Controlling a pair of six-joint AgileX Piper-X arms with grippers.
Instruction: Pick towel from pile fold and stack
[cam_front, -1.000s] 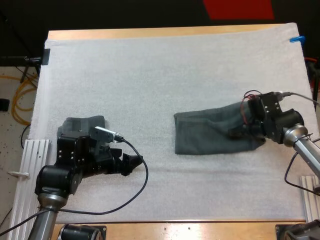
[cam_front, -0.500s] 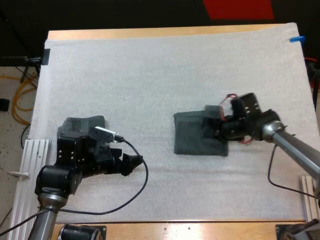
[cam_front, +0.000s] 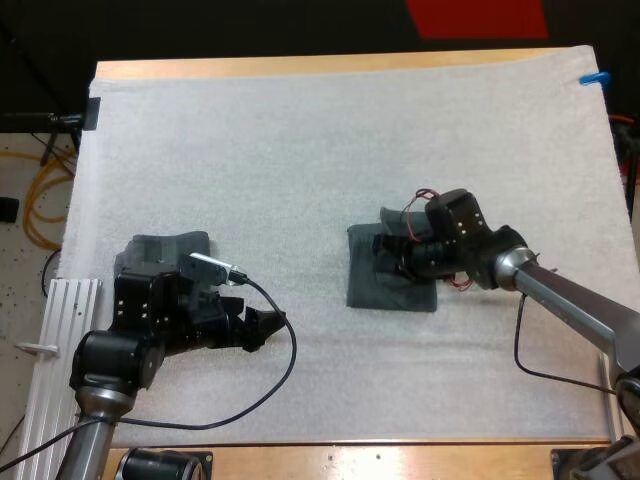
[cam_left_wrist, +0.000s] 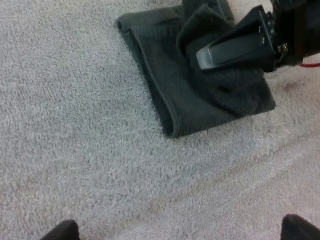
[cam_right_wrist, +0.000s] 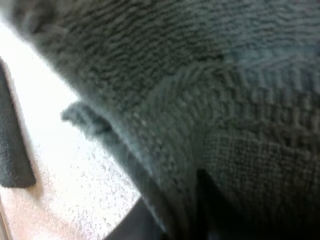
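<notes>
Now that the right gripper (cam_front: 393, 250), clenching the towel (cam_front: 365, 285), has carried its edge across, the fold is closing, while the left gripper (cam_front: 270, 328) is idling, released.

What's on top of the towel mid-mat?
The right gripper sits on the towel, pinching a folded-over flap of it. Whatever lies beneath the flap and the gripper is covered.

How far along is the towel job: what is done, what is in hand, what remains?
Done: the towel lies doubled on the mat. In hand: the right gripper grips its edge over the fold; the left gripper rests open. Left: release and stack.
</notes>
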